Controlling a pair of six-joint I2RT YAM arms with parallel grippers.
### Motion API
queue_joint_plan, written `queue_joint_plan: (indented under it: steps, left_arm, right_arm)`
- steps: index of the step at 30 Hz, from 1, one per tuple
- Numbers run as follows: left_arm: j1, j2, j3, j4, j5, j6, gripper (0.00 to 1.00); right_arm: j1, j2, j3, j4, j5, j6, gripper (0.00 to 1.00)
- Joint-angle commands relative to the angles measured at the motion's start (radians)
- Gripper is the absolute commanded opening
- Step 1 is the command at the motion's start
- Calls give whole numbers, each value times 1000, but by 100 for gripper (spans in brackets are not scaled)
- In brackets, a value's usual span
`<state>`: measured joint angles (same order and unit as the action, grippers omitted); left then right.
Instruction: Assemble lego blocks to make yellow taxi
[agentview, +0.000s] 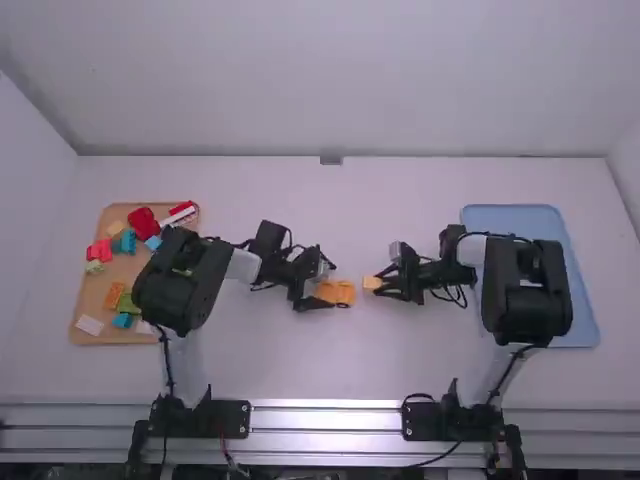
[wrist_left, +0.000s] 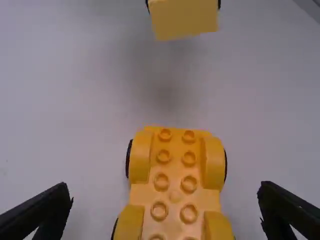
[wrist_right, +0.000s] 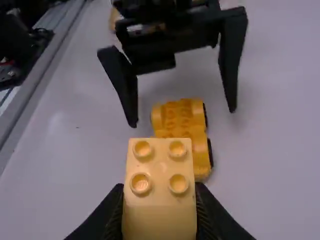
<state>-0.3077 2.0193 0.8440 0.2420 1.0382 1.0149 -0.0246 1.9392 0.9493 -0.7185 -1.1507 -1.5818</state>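
Spanning most of the high view, the white table (agentview: 340, 370) carries a tray at either side. Blue tray (agentview: 586, 322): at the right side, lying partly beneath the right arm. Brown tray (agentview: 90, 296): at the left side, partly overlapped by the left arm.

Left pincer (agentview: 333, 285): wide, its fingers well apart on either side of the yellow chassis (wrist_left: 175, 196) and touching neither flank, as its own wrist view confirms. Right pincer (agentview: 380, 282): narrow, closed on the sides of the yellow block (wrist_right: 160, 217), with the grip facing the left pincer.

The chassis stands on the table between the two arms, studs up, with rounded fenders and black wheels along both sides. The block is held apart from the chassis, just beyond one end of it; the right wrist view records four round studs on its exposed face. The two pieces are not joined.

Contents of the brown tray, as sighted: a red block (agentview: 143, 222), a white-and-red piece (agentview: 178, 214), a teal block (agentview: 124, 242), a pink block (agentview: 99, 250), an orange block (agentview: 114, 295), a green block (agentview: 128, 304) and a small blue block (agentview: 122, 320).
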Motion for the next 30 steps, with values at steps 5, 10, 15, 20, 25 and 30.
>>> queue_joint_plan:
  steps: [5,10,15,20,25,30]
  left_arm:
    - [-37,27,-88,135,-87,-114,99]
    - [-29,27,-122,189,-87,-113,98]
    - [-30,27,-127,197,-108,-110,82]
    - [-34,27,-127,199,-113,-109,59]
    - [-35,27,-127,197,-114,-109,50]
    - [-35,27,-127,197,-112,-109,50]
  right_arm:
    - [46,2,66,-45,52,-77,17]
    - [58,2,66,-46,50,-76,18]
    - [58,2,66,-47,49,-77,17]
    - [59,2,65,-18,49,-74,17]
    - [71,2,64,9,67,-61,17]
    - [135,2,61,97,148,27,15]
